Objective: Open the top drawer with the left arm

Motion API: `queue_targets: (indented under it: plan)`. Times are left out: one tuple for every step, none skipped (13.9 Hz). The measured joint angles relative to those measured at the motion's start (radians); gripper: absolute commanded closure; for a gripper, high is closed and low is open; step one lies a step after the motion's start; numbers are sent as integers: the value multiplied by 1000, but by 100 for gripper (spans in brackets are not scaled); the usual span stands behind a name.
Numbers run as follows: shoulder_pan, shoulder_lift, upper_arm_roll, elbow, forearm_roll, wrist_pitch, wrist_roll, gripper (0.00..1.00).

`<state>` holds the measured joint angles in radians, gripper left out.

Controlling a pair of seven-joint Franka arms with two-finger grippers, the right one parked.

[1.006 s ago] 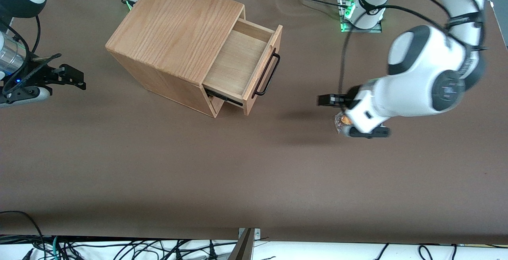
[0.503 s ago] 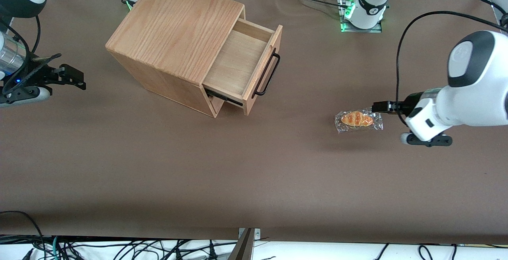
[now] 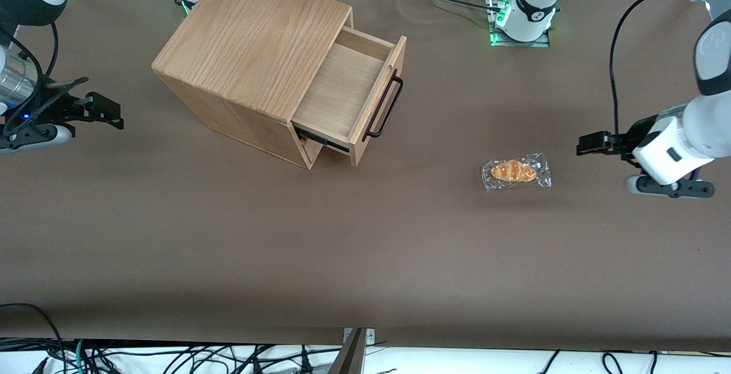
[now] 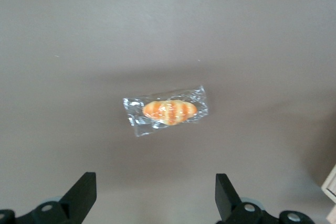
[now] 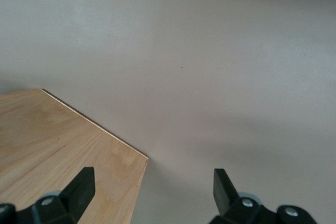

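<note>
**Drawer out, gripper well off to the side**

Top drawer (image 3: 351, 91) pulled partway out of the wood box (image 3: 251, 48), inside bare, light wood bottom showing. Black bar handle (image 3: 385, 105) on drawer front, facing toward the working arm's end of the table. Box angled on the brown table (image 3: 228, 237), toward the parked arm's end, farther from front cam than mid-table.

Left arm (image 3: 694, 128) at the working arm's end, white w/ dark joint caps, partly cut by frame edge. Gripper (image 3: 594, 144) hanging above the table, well apart from the handle, pointing nearly straight down. Nothing touching drawer or handle.

Between gripper & drawer: wrapped bread roll (image 3: 517, 171) in clear plastic, flat on the table, near the gripper, a bit nearer front cam than it. Not touching either.

Wrist cam: gripper (image 4: 155, 195) fingers spread wide, one fingertip (image 4: 84, 190) each side, nothing held between them. Roll (image 4: 168, 111) lying on the table ahead of the fingers, clear of both. Small pale wood corner (image 4: 331, 187) at frame edge, prob. the box or drawer, can't tell which.
</note>
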<state>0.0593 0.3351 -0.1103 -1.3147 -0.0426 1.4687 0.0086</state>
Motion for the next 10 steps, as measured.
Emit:
queue_targets:
  plan:
    - [0, -23, 22, -25, 0, 10, 30, 0]
    - [-2, -45, 44, -48, 0, 18, 56, 0]
    - [-8, -67, 70, -70, 2, 26, 79, 0]
    - [-21, -88, 99, -92, 10, 34, 101, 0]
    - [-37, -111, 125, -113, 27, 43, 121, 0]
    - [-49, -134, 141, -133, 42, 49, 136, 0]
    - [-55, -156, 148, -146, 47, 53, 141, 0]
    - [-57, -175, 150, -155, 47, 57, 142, 0]
    - [-58, -192, 150, -160, 47, 57, 142, 0]
    - [-58, -208, 151, -163, 47, 57, 143, 0]
